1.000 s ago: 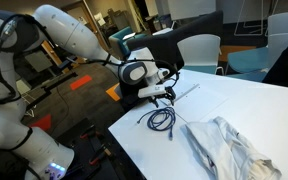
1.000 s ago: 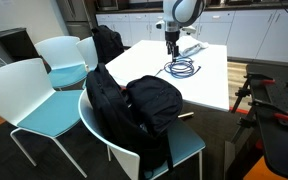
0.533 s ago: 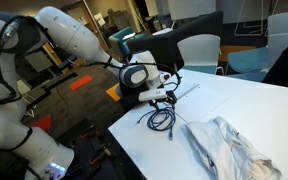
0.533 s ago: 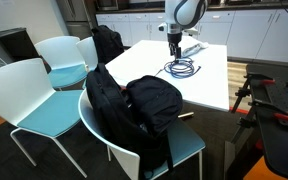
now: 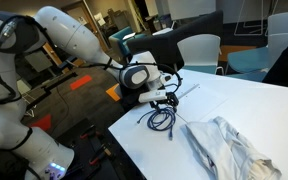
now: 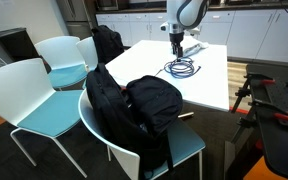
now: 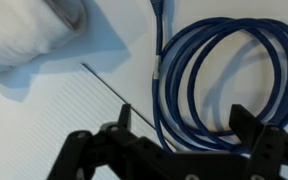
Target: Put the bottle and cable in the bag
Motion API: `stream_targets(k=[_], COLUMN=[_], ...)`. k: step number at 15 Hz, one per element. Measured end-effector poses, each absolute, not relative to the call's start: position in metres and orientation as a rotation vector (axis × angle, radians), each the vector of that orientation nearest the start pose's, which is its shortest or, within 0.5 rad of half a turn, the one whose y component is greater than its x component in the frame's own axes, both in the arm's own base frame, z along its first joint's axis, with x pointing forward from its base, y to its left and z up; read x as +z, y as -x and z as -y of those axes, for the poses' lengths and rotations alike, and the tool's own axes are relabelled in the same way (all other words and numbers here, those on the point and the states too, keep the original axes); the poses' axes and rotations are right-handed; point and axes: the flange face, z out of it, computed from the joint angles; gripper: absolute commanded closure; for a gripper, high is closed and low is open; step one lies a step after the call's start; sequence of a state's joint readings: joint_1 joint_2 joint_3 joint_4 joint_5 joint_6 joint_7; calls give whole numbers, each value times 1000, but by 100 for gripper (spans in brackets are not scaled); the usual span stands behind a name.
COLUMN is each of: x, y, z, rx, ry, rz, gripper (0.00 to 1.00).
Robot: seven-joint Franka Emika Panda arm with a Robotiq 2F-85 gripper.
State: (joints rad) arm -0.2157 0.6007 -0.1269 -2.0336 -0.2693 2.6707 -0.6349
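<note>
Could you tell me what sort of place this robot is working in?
Probably an office break room or kitchenette with meeting space: base cabinets line the back wall, moulded white chairs with teal seats stand by a white table, and a black backpack rests on one chair.

The coiled cable [image 7: 219,75] lies on the table [image 7: 54,120] just ahead of the fingers [image 7: 254,140]. Its loops reach into the gap between them, nearer the finger at the right of the wrist view. A crumpled cloth [image 7: 29,35] lies farther ahead, beyond the opposite finger. In an exterior view a backpack [image 6: 149,105] sits on a chair [image 6: 189,150] beside the table, well apart from the fingers.
</note>
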Motion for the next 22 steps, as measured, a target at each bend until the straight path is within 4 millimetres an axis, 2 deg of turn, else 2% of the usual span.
stream_targets(k=[14,20,21,22], x=[148,126,119,113], y=[-566,-574,-577,-579], z=[192,187,184,181], rx=[101,97,94,91], ry=[3206,3196,3196,3194], rz=[888,890,882,876], gripper=[0,1,26,26])
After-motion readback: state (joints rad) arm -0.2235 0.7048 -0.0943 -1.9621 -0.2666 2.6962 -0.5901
